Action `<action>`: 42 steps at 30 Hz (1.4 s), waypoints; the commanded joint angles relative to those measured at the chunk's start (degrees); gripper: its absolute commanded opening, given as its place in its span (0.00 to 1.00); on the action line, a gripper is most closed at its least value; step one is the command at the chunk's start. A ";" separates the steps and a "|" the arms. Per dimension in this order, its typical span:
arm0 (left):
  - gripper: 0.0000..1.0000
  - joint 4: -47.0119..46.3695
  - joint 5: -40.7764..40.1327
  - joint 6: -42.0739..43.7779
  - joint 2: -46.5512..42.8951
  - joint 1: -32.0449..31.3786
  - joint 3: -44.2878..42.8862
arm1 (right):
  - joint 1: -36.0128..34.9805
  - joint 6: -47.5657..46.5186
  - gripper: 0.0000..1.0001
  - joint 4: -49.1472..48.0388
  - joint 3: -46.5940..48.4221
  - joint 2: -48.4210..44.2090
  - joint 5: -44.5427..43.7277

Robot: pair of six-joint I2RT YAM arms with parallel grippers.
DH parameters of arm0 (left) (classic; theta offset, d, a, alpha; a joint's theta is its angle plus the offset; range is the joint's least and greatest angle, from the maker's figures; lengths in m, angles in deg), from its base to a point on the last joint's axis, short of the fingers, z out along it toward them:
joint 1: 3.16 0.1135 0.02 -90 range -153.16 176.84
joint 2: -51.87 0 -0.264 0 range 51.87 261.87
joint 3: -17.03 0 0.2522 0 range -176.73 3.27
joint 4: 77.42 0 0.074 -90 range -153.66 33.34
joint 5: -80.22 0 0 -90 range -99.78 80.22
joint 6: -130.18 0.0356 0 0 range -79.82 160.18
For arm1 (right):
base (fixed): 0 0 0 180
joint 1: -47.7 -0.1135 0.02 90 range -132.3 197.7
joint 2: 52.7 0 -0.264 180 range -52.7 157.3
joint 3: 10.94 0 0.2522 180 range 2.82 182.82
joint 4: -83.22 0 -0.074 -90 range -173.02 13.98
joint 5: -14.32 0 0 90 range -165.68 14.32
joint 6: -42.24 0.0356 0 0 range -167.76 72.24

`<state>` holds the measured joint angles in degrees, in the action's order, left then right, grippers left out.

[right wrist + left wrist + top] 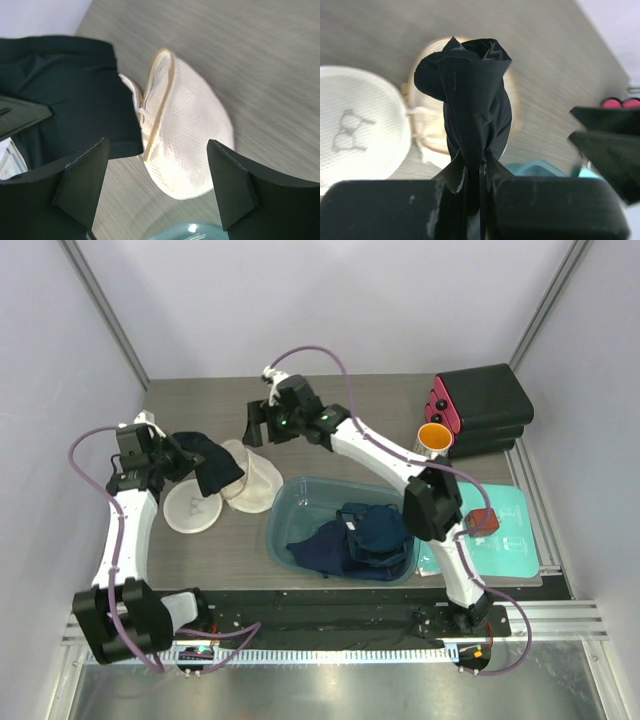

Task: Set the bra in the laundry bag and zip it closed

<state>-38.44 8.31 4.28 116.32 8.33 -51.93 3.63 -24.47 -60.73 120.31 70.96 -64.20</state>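
My left gripper (178,454) is shut on the black bra (213,466) and holds it above the cream-white mesh laundry bag (192,510). The bag lies open as two discs; the bra hangs over the right disc (258,480). In the left wrist view the bra (475,100) bunches up from my shut gripper (480,167), and the disc with the dark emblem (355,130) lies to the left. My right gripper (255,433) is open and empty just beyond the bag. In the right wrist view it (157,185) hovers over the tilted mesh disc (187,135), next to the bra (75,95).
A teal bin (285,502) holding navy-blue clothes (355,538) stands right of the bag. A flat teal pouch (510,535) with a small red object (483,520) lies at the right. A black box (485,405) and an orange cup (435,437) stand at the back right.
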 commanded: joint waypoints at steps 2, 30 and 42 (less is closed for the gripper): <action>0.00 -5.68 7.21 -3.09 6.30 4.32 3.69 | -3.38 -0.96 0.83 -0.66 8.18 6.49 -0.06; 0.00 -25.59 5.67 -13.86 2.81 4.51 19.08 | -3.83 -2.19 0.72 3.02 14.18 11.44 -2.86; 0.00 -22.55 21.32 -7.69 -9.34 4.69 8.88 | 2.32 -5.36 1.00 5.67 8.04 -2.17 14.69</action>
<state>-53.90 15.13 -4.75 106.44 12.74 -41.99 2.25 -28.60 -54.04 130.89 80.01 -59.58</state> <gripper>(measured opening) 0.039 0.996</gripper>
